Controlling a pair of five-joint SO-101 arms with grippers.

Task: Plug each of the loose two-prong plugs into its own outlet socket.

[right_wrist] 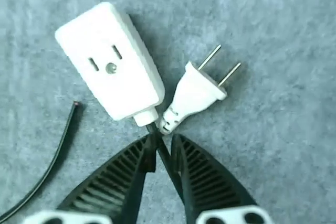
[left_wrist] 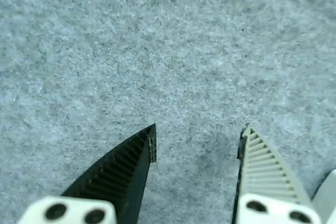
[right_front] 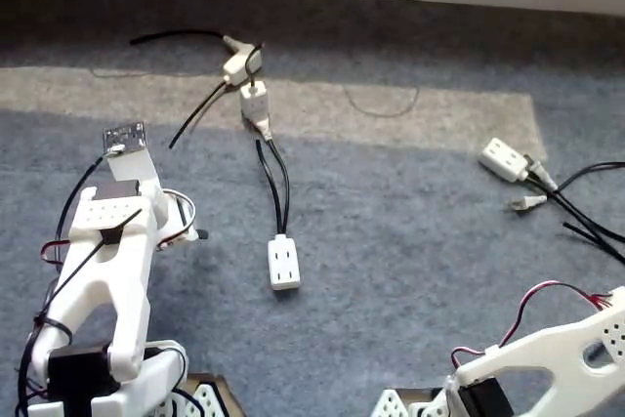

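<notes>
At the right side of the carpet (right_front: pixel 410 241), your right gripper (right_wrist: pixel 164 139) is closed to a sliver on the black cord (right_wrist: pixel 164 156) just behind the right socket (right_wrist: pixel 110 69). The loose plug (right_wrist: pixel 195 94) lies beside it with bare prongs, so that pairing is still to do. The centre socket (right_front: pixel 283 263) looks empty too. Whether the far plug (right_front: pixel 234 63) is seated in the far socket (right_front: pixel 253 100) you cannot tell. Your left gripper (left_wrist: pixel 198 140) gapes wide over bare carpet, holding nothing. You have open carpet between the centre and right sockets, but cords trail off the right edge.
</notes>
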